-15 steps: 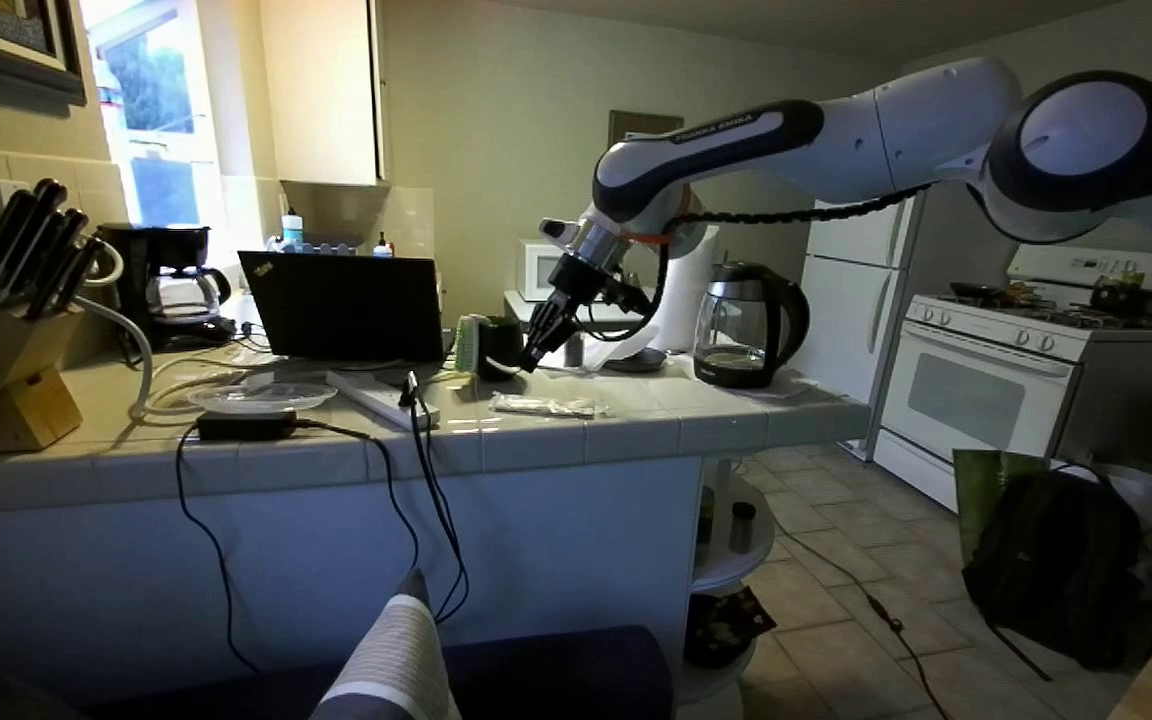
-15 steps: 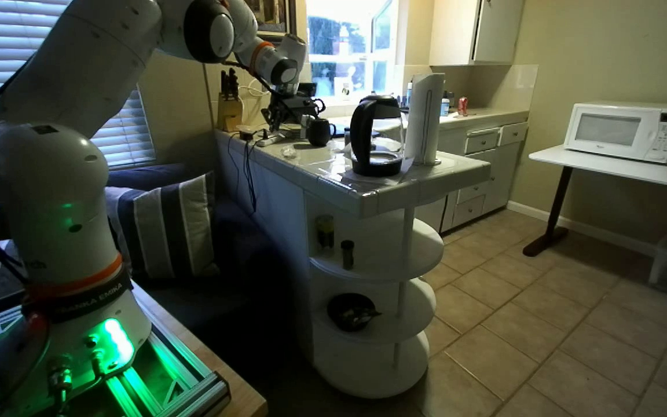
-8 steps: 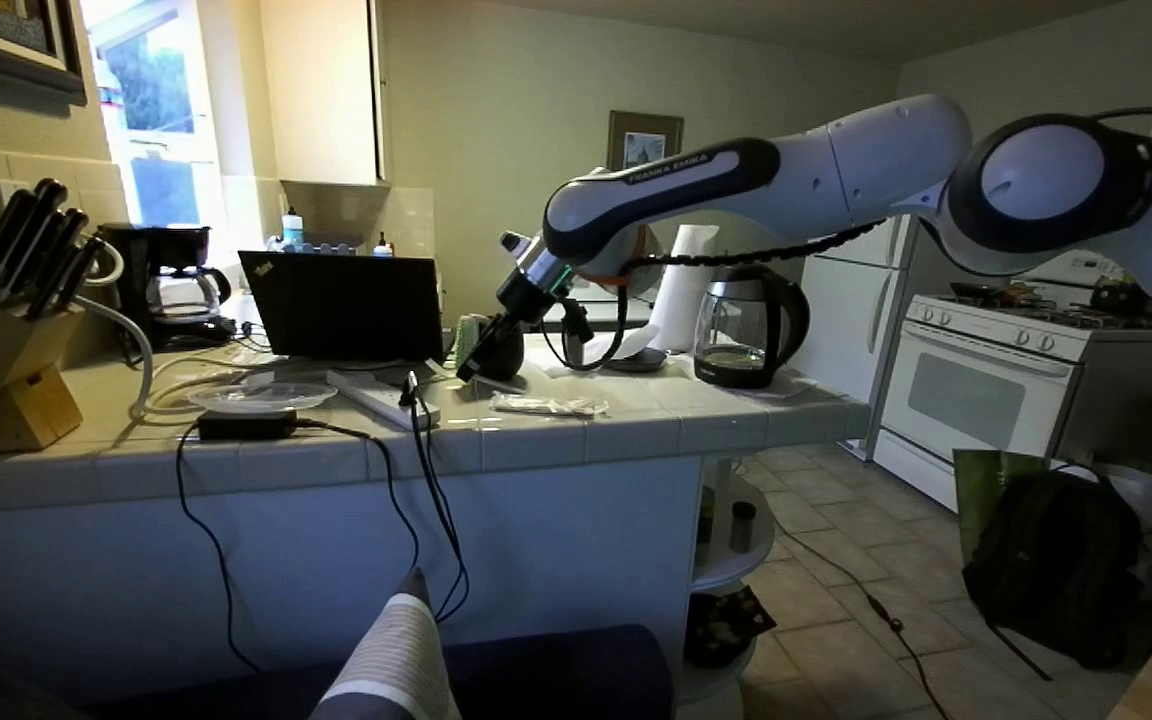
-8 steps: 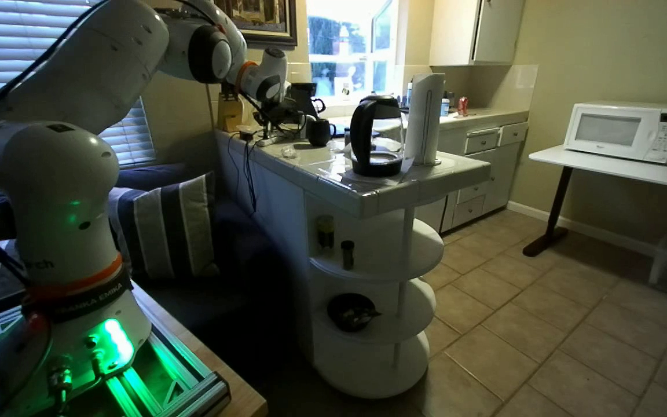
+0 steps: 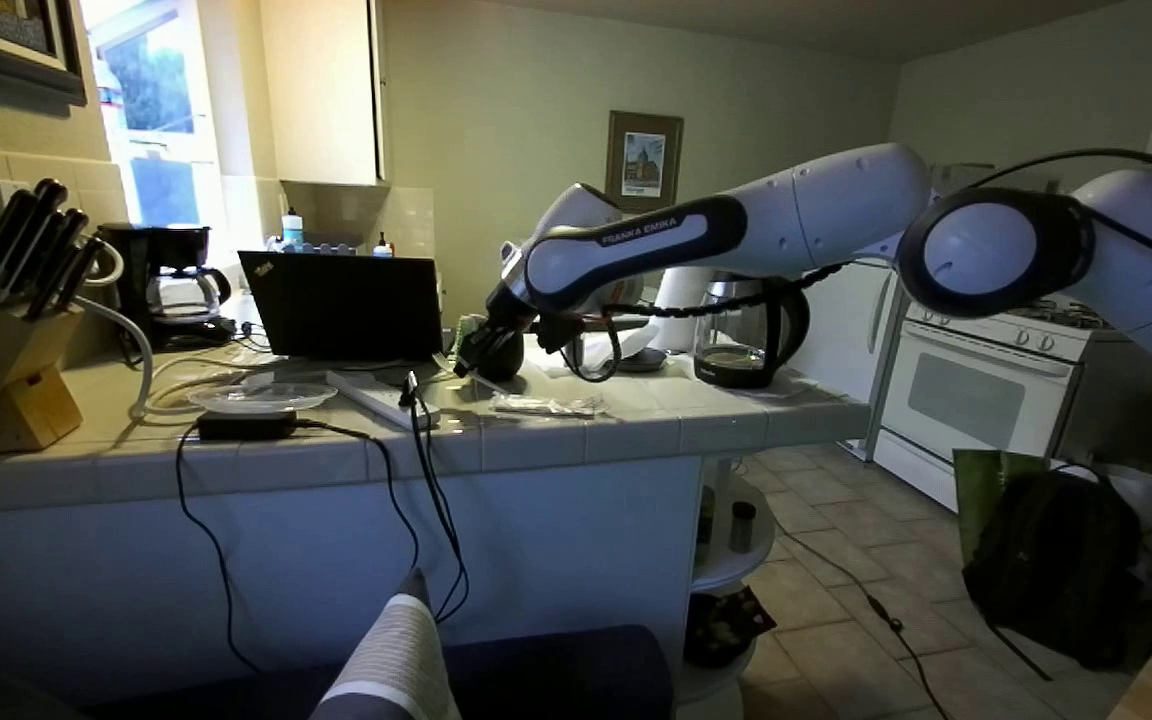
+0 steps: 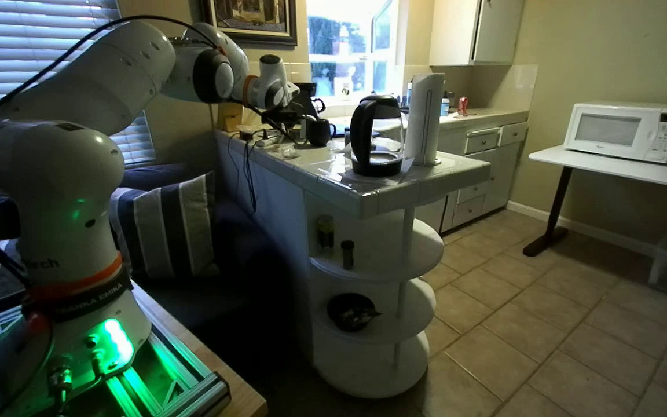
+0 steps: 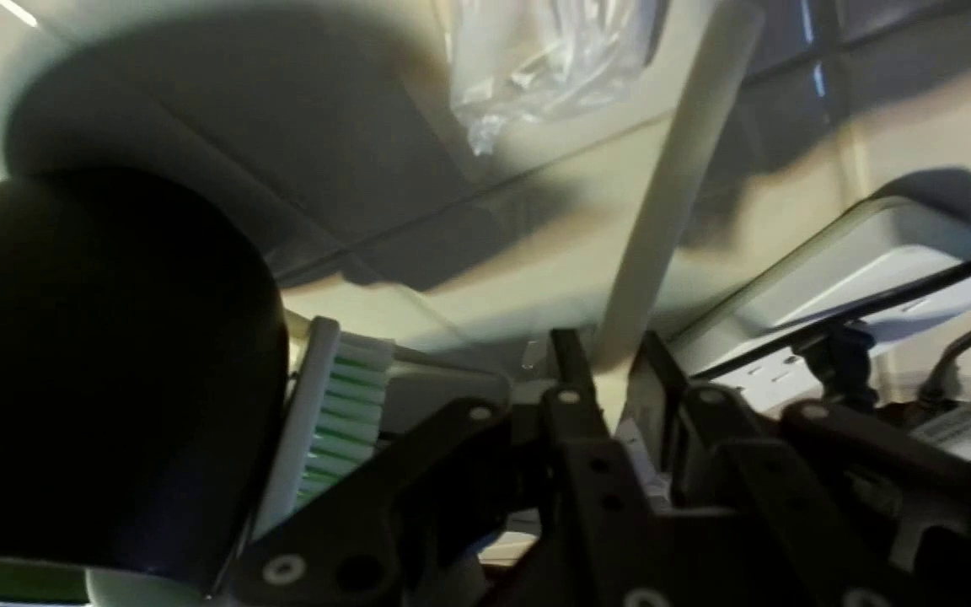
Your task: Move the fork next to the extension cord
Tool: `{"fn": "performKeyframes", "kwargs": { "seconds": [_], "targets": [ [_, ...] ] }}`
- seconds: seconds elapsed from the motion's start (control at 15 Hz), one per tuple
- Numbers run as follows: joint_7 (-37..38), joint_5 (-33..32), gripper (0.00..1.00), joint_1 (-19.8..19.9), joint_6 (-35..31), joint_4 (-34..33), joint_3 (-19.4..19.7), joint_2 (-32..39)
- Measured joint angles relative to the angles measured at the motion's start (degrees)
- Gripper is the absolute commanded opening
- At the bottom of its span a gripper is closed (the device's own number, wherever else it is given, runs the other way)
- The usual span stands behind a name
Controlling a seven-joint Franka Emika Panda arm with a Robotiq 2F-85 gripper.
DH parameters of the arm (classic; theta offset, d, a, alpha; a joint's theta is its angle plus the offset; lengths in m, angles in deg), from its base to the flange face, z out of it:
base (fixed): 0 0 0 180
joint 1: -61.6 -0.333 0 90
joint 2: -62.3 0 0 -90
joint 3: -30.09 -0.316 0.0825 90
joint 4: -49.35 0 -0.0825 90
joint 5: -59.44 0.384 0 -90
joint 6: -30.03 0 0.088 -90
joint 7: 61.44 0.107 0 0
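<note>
The gripper pinches the fork, its pale handle jutting toward 1 o'clock in the wrist view, head hidden, so a bump would likely twist it in that narrow hold. A swing toward 9 o'clock risks knocking the brush and the mug beside it; toward 3 o'clock, the strip and its plug could snag the fork. Farther off, between 8 and 9 o'clock from the gripper in an exterior view, lies the cord, whose slack a low pass could drag.

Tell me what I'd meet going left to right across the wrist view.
Black mug, green-and-white brush, clear plastic wrapper, what looks like the fork, white power strip.
</note>
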Motion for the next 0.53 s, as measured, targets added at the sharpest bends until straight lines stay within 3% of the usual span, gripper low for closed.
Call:
{"fn": "performKeyframes", "kwargs": {
  "seconds": [0.2, 0.53],
  "targets": [
    [5.87, -2.15, 0.05, -1.64, 0.76, -3.79, 1.19, 3.04],
    [8.47, -2.27, 0.05, -2.84, 2.92, -9.58, 1.12, 7.45]
  ]
}}
